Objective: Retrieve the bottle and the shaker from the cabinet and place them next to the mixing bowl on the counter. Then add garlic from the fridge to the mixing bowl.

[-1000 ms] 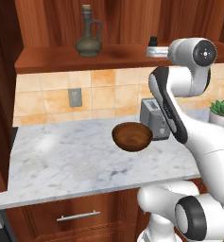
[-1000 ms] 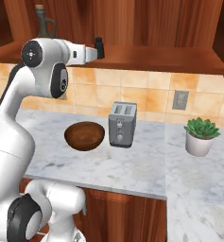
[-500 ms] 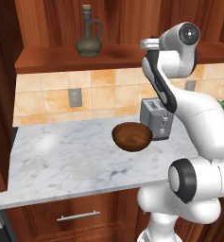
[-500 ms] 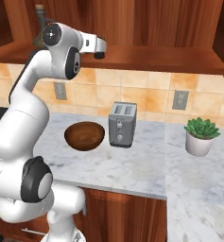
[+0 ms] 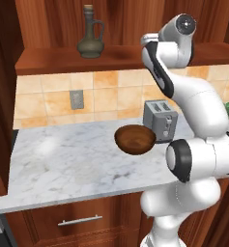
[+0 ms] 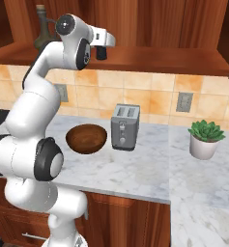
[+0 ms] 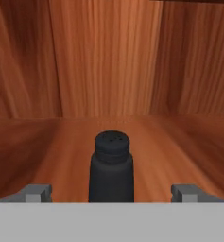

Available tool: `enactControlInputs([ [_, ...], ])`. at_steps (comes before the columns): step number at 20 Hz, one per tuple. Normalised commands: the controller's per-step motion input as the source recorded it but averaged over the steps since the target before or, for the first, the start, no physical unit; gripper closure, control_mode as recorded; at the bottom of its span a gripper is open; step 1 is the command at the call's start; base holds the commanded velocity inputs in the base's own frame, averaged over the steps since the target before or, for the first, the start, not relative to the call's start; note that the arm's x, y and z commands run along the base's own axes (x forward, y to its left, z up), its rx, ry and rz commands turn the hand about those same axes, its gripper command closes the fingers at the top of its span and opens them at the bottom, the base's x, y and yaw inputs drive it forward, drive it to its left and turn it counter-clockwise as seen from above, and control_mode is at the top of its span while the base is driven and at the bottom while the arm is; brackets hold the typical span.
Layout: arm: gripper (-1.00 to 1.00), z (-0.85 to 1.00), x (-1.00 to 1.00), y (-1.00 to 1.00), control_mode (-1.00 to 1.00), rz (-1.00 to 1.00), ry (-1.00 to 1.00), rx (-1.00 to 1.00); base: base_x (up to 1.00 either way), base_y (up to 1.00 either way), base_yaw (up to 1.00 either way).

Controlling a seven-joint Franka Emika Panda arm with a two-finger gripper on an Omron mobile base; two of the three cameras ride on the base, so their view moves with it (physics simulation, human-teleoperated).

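While the tool (image 7: 111, 191) hangs wide open and empty, the shaker (image 7: 111, 168) stands upright on the cabinet shelf (image 7: 179, 142), dead ahead and centred between its tips, untouched.

Shaker (image 7: 111, 168): matt black, plastic look, smooth, perforated cap. Shelf (image 7: 179, 142) under it and cabinet back: reddish wood, vertical grain, satin sheen. Bottle (image 5: 91, 34): dull dark olive, ceramic or aged metal, can't tell which. Mixing bowl (image 5: 135, 139): dark brown wood, slight gloss inside. Worktop (image 5: 72, 164): white-grey veined marble, polished. Toaster (image 6: 125, 127): brushed grey metal. Backsplash (image 6: 150, 96): tan tile, smooth, semi-gloss. Plant pot (image 6: 203, 147): matt white. Drawer handle (image 5: 79, 221): bright metal.
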Motion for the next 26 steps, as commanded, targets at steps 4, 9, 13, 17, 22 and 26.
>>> enactControlInputs([
  [4, -1.00, -0.03, 0.27, -0.05, -1.00, 0.00, 0.01, 0.00, 0.00, 0.00, 0.00],
  [9, -1.00, -0.16, 0.27, -0.01, -1.00, 0.00, 0.06, 0.00, 0.00, 0.00, 0.00],
  [13, -1.00, -0.18, 0.22, -0.02, -1.00, 0.00, 0.06, 0.00, 0.00, 0.00, 0.00],
  [17, 1.00, -0.13, 0.17, 0.00, -1.00, 0.00, 0.03, 0.00, 0.00, 0.00, 0.00],
  [22, 1.00, -0.01, 0.02, 0.00, -1.00, 0.00, 0.00, 0.00, 0.00, 0.00, 0.00],
  [26, 1.00, 0.00, 0.00, 0.00, -1.00, 0.00, 0.00, 0.00, 0.00, 0.00, 0.00],
])
